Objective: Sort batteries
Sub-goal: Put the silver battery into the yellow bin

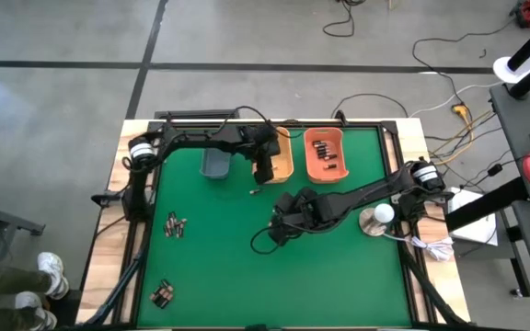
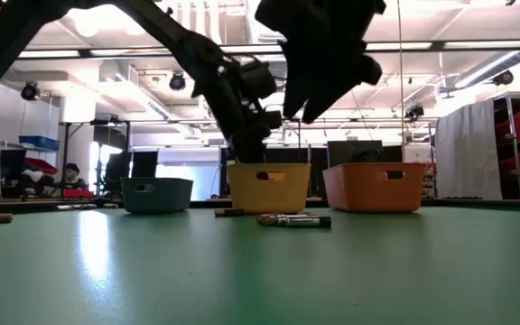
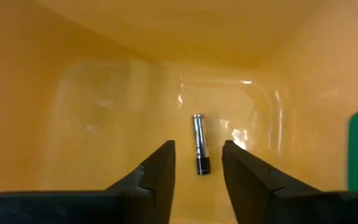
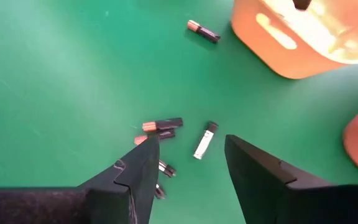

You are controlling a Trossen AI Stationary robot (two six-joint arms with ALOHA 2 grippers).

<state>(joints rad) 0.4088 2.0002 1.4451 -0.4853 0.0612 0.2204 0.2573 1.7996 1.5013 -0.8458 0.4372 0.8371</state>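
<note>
My left gripper [image 1: 265, 171] [image 3: 198, 147] is open and points down into the yellow-orange bin [image 1: 282, 158] [image 2: 269, 187]. One silvery and black battery [image 3: 199, 144] lies flat on the bin floor, below the gap between the fingers and apart from them. My right gripper [image 1: 280, 230] [image 4: 191, 142] is open above the green mat. Below it lies a small cluster of batteries [image 4: 164, 125], with a silvery one [image 4: 206, 140] beside them. Another battery [image 4: 202, 31] [image 1: 256, 192] lies near the yellow-orange bin. More batteries [image 1: 175, 225] [image 1: 162, 294] lie toward the table's left and near side.
A grey-blue bin [image 1: 216, 164] [image 2: 156, 194] stands left of the yellow-orange one. An orange bin [image 1: 327, 154] [image 2: 375, 187] to its right holds several batteries. A white round object [image 1: 380, 217] sits by the right arm's base. Cables run along the table's edges.
</note>
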